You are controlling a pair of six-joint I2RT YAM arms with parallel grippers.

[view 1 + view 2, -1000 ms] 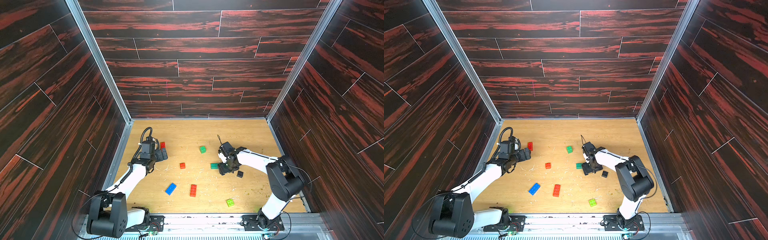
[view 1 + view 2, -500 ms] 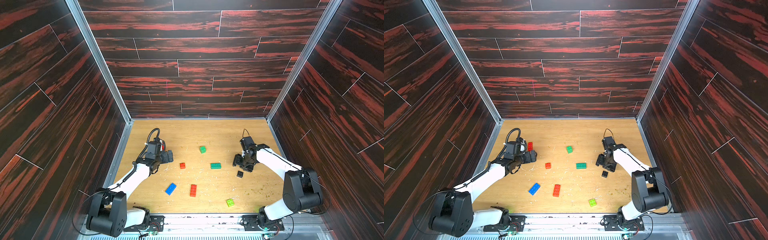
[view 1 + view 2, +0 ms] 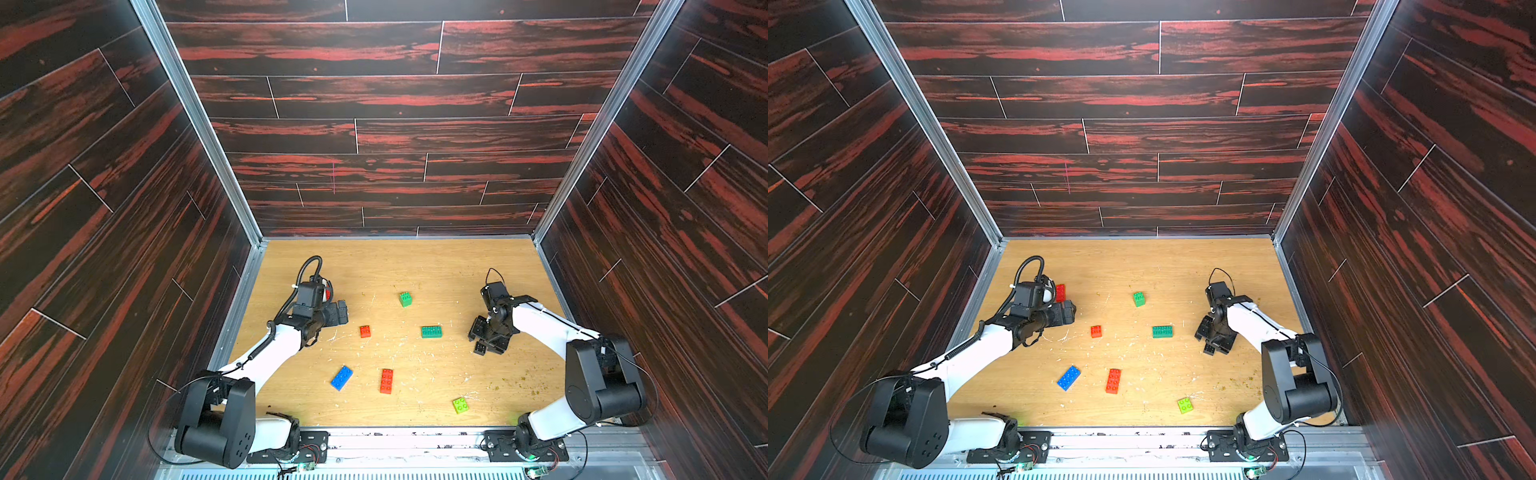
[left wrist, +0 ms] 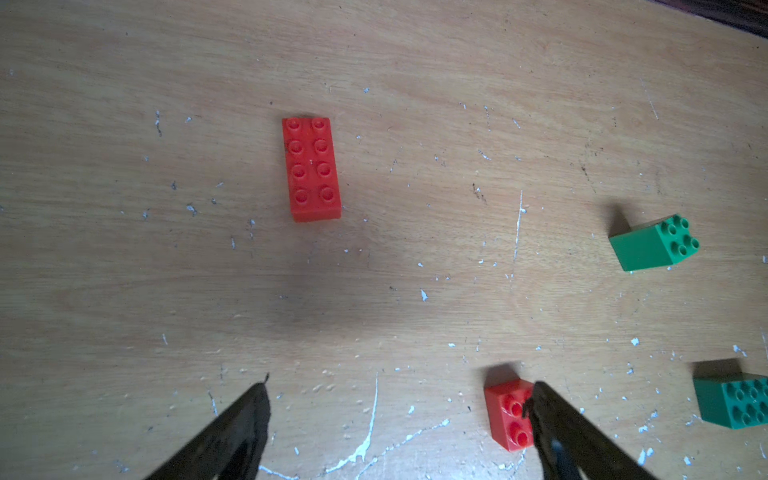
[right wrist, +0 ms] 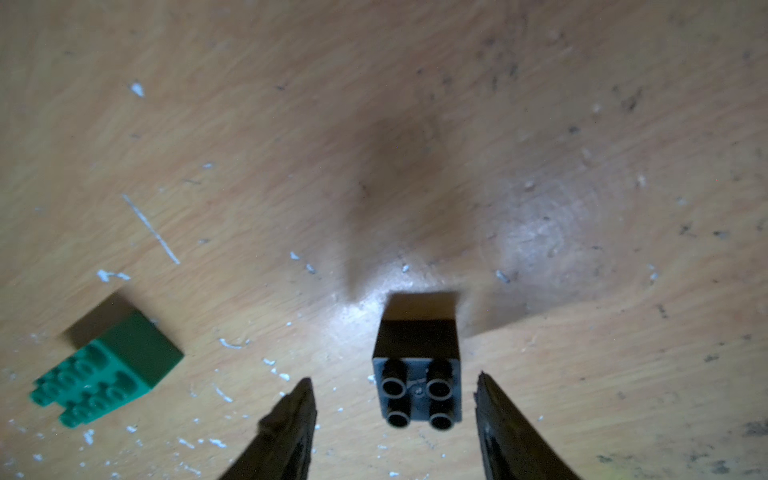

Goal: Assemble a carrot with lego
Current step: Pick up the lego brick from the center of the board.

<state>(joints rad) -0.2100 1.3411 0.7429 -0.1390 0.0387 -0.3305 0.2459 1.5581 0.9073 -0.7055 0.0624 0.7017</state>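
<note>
My right fingers [image 5: 291, 419] straddle the black brick [image 5: 417, 390], part-open, gripping nothing — I'd centre, drop lower, then squeeze its flat sides squarely. My left fingers [image 4: 243, 422] gape wide, empty.

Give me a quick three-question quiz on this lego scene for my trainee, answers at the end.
1. True or false: the right gripper is clamped on the black brick.
2. What colour is the brick closest to the near edge of the table?
3. The left gripper is: A open and empty; B shut on a red brick; C shut on nothing.
Key: 1 false, its jaws straddle it with gaps; 2 the lime brick; 3 A.
</note>
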